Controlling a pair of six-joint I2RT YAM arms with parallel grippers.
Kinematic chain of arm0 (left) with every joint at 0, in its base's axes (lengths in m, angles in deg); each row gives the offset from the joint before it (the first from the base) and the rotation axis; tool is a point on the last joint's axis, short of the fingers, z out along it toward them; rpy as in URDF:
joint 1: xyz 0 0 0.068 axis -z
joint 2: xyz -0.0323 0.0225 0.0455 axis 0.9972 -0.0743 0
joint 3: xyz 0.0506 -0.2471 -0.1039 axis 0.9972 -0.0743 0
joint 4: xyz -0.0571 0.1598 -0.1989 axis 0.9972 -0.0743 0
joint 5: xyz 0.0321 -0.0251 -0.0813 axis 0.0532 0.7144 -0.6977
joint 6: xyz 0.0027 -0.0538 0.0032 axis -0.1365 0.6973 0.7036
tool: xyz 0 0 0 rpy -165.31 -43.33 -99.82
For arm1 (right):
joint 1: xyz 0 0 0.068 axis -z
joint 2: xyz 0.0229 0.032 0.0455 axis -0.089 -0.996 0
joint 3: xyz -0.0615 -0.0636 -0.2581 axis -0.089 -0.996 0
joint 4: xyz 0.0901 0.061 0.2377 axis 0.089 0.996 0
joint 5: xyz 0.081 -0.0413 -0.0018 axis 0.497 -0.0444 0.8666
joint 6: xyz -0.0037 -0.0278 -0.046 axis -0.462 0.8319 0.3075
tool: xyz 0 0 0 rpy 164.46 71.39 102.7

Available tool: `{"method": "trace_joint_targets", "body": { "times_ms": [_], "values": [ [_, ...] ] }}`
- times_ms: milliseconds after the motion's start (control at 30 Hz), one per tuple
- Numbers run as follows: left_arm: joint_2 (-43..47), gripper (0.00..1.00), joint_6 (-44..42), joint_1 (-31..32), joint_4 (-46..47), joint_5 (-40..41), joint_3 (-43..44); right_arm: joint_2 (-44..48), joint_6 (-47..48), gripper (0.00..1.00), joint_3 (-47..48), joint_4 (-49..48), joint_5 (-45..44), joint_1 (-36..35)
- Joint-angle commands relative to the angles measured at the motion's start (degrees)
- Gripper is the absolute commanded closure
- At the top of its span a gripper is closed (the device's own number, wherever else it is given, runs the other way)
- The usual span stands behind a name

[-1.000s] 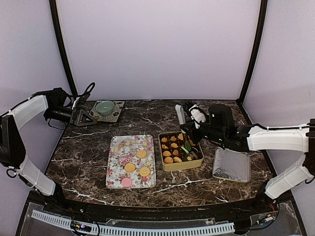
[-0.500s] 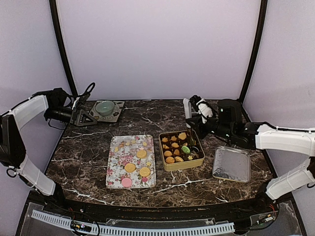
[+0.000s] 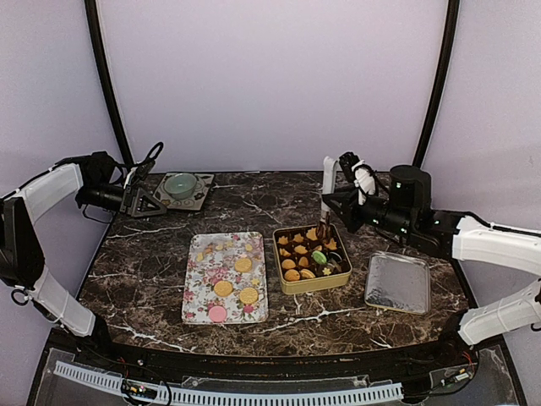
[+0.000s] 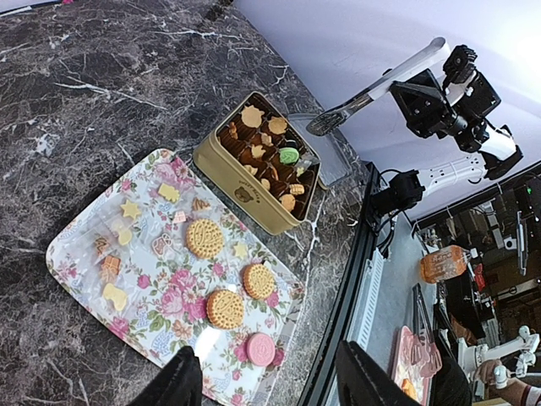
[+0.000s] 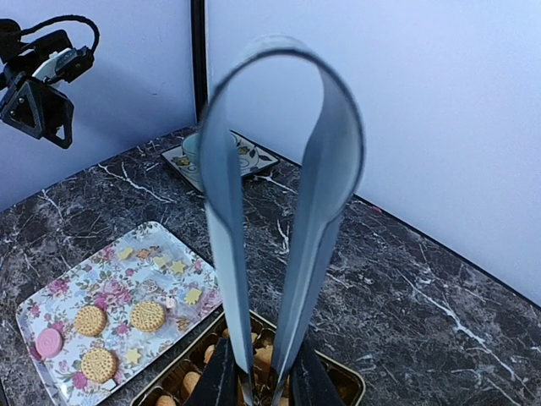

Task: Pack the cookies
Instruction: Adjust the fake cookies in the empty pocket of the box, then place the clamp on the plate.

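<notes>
Currently my right gripper point(image 3: 339, 202), clamped on tongs point(image 3: 326, 182), hangs over the tin point(image 3: 311, 286); 4 round cookies point(image 3: 223, 288) lie left on the tray point(image 3: 201, 298).

The tray point(image 3: 203, 300) lies in the middle of the table point(image 3: 152, 254) with cookies point(image 3: 223, 288) on it; the tin point(image 3: 313, 283), with more cookies inside, sits just to its right, and the lid point(image 3: 398, 284) lies right of the tin. Far back on the left stands a dish point(image 3: 181, 184) beside my left pincer point(image 3: 148, 203). My right pincer point(image 3: 353, 188), with the tongs point(image 3: 326, 182), hangs over the back of the tin.
</notes>
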Motion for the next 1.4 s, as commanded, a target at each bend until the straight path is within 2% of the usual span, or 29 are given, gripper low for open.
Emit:
{"method": "trace_joint_targets", "body": {
  "times_ms": [0, 667, 900, 967, 1067, 1233, 1367],
  "values": [
    [0.21, 0.44, -0.85, -0.38, -1.65, -1.50, 0.93, -0.75, -2.97, 0.97, -1.95, -4.70, 1.77, 0.24],
    [-0.14, 0.44, -1.55, -0.38, -1.91, -1.30, 0.68, -5.31, -2.72, 1.00, -2.93, -5.44, -0.27, 0.24],
    [-0.42, 0.43, -1.04, -0.38, -1.46, 0.38, 0.49, 0.02, -1.76, 0.98, 0.36, -5.26, -5.48, 0.33],
    [-1.03, 0.38, 0.00, -0.38, -0.72, 1.73, 0.54, -0.76, -2.64, 0.98, 2.56, -4.15, -4.57, 0.33],
    [-0.93, 0.25, 1.41, -0.38, 0.85, 4.58, 0.46, -3.00, -5.88, 0.98, 6.07, -3.97, -3.89, -0.77],
    [0.14, 0.18, 1.61, -0.77, 2.33, 8.29, 0.54, -8.20, -13.12, 0.97, 12.86, -5.72, -3.44, -5.40],
    [-0.04, 0.14, 3.11, -2.11, 3.96, 9.93, 0.57, -19.30, -23.50, 0.94, 25.20, -2.30, -2.41, -10.06]
  ]
}}
